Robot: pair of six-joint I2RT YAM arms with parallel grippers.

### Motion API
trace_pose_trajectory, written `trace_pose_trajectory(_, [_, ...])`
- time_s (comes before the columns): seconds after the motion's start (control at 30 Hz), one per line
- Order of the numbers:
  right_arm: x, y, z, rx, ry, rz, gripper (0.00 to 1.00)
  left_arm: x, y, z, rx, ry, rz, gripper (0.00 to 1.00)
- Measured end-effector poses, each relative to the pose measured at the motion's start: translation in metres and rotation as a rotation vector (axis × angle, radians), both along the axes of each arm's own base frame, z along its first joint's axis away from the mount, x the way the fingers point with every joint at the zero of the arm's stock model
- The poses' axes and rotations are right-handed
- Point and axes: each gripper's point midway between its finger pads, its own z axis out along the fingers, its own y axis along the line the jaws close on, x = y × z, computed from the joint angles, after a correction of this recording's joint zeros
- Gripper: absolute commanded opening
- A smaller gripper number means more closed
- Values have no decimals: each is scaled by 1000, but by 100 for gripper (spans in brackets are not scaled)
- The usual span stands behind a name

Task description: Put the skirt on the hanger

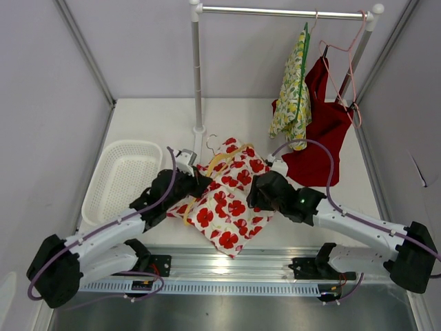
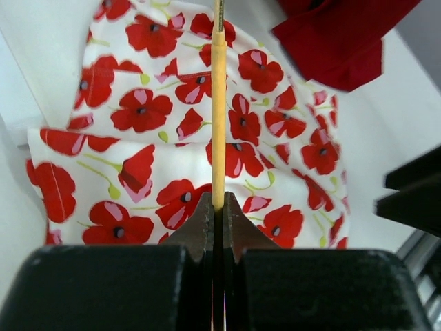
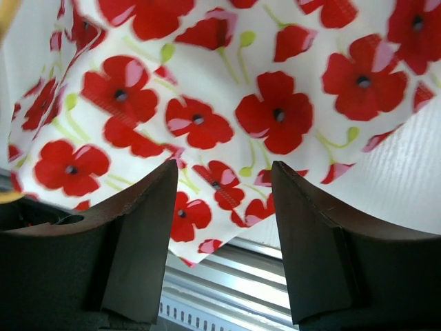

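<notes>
Left claw (image 2: pixel 219 204) around hanger (image 2: pixel 218 103), straight ahead.

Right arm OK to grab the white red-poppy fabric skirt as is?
Probably yes. Right arm hangs close over the white red-poppy fabric skirt, jaws open, nothing between them and the cloth. Left arm, jaws shut on the thin yellow hanger bar, sits clear to one side.

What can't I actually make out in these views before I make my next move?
- Top view: most of the hanger shows on top of the skirt; how far it is threaded is unclear.
- Left wrist: the hanger bar runs off the top edge; the shut left pincer hides its near end.
- Right wrist: whether the open right pincer touches the skirt cannot be told.
</notes>
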Motion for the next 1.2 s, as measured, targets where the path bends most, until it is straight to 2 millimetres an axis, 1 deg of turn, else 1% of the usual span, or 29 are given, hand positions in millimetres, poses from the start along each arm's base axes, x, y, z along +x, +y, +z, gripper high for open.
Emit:
trace_pose_trajectory(0.1, [6,-7,2,-14,-10,-22,63,-6,1,27,-32,-53,-13,0])
trace_pose_trajectory(0.2, [12,-14,10,-15,-24,-41,62,-10,1,64,-77,-128,-31,0])
trace_pose_trajectory(0.33, [22,-19,33,4,-74,-67,62,-17,6,97,-115,-181,-35,0])
trace_pose_trajectory(0.4, [24,-21,45,19,-99,-76,62,-15,8,110,-103,-188,-24,0])
trace_pose_trajectory(0.53, [28,-32,77,56,-158,-107,62,-9,18,138,-54,-190,28,0])
trace_pose_trajectory(0.67, [32,-50,110,97,-226,-162,63,-2,27,166,-13,-196,80,0])
trace_pose_trajectory(0.83, [33,-73,153,146,-309,-218,63,8,34,195,43,-212,125,0])
trace_pose_trajectory(0.93, [32,-79,176,172,-349,-227,63,17,32,213,67,-229,139,0])
trace_pose_trajectory(1.0, [30,-82,187,182,-366,-227,63,24,28,225,70,-242,145,0])
trace_pose_trajectory(1.1, [27,-89,202,190,-394,-232,63,35,21,237,74,-251,150,0])
trace_pose_trajectory(1.2, [24,-97,222,213,-434,-246,64,49,10,247,75,-252,154,0])
